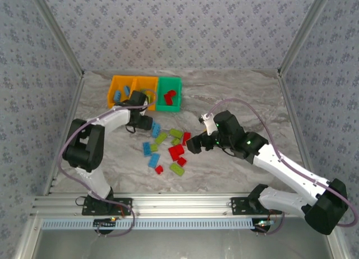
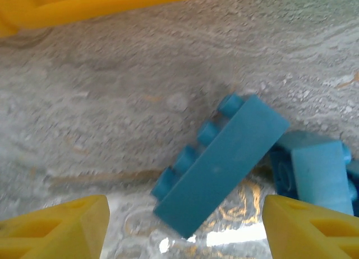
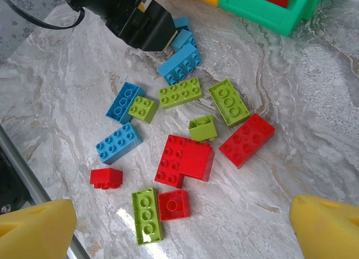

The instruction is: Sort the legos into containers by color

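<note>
Two claws, both empty: left gripper (image 2: pixel 186 217), jaws apart, straddles a blue brick (image 2: pixel 224 163) without touching; right gripper (image 3: pixel 179 214) gapes wide above the legos (image 3: pixel 247 138). Bare table (image 1: pixel 235 102) lies right of the containers (image 1: pixel 147 78).

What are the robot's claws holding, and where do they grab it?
Nothing yet. The left claw straddles a tilted blue brick without touching it; the right claw hangs open above the loose bricks.
</note>
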Tool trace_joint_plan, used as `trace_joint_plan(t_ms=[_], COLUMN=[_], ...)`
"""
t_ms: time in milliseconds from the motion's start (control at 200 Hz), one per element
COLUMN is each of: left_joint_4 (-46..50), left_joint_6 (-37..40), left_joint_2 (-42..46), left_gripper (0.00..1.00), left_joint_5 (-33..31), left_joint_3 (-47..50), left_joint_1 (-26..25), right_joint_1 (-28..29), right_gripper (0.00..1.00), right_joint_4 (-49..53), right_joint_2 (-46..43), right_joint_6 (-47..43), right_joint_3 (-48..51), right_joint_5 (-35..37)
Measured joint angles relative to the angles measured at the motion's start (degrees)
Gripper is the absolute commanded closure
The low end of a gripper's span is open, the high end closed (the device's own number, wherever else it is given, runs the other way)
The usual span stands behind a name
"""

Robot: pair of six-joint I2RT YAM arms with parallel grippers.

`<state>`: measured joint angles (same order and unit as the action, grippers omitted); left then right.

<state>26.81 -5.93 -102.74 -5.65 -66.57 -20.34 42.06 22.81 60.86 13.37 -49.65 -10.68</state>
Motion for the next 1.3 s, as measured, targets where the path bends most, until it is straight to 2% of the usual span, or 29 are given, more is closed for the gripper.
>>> trace_joint_plan(t_ms=[235,440,575,670,810,919,989,1139,1229,1299], left_joint_4=[0.55,1.86,1.64,1.66,-0.39,-3.56,-4.55,-5.27,-4.92,-3.98], left_joint_6=[2.95,3.50,2.38,0.74,-2.34,-3.82,-4.26,-5.84,-6.80,-7.54], left_joint_2=[-6.12,-7.30,-6.23,-1.51,8.55,11.06,8.72,-2.38,-8.59,-12.28], left_gripper=[0.57,0.75,0.78,0.78,0.77,0.78,0.79,0.78,0.71,0.61], left_joint_5=[4.02,5.88,6.51,5.66,-1.16,-6.16,-8.63,-10.49,-10.45,-10.23], left_joint_3=[-6.01,-6.88,-6.08,-3.32,-1.97,-4.46,-8.41,-19.82,-24.81,-27.52], left_joint_1=[1.16,1.49,1.49,1.49,2.49,6.05,8.44,11.23,11.89,12.33], right_joint_1=[0.00,0.02,0.02,0.09,0.09,0.07,0.00,-0.09,-0.09,-0.11], right_gripper=[0.00,0.00,0.00,0.00,0.00,0.00,0.00,0.00,0.00,0.00], right_joint_4=[-0.09,-0.07,-0.28,-0.46,-0.74,-0.87,-1.57,-2.51,-2.45,-2.36], right_joint_2=[2.12,3.28,3.28,3.26,2.73,1.86,1.09,0.17,0.13,-0.04], right_joint_6=[1.25,2.78,3.85,4.35,4.90,5.51,5.99,7.19,7.72,8.07], right_joint_3=[-0.09,-0.15,-0.28,-0.50,-0.55,-0.55,-0.55,-0.55,-0.55,-0.55], right_joint_5=[0.28,-0.15,-0.79,-1.14,-1.16,-1.31,-1.97,-2.34,-2.34,-2.32])
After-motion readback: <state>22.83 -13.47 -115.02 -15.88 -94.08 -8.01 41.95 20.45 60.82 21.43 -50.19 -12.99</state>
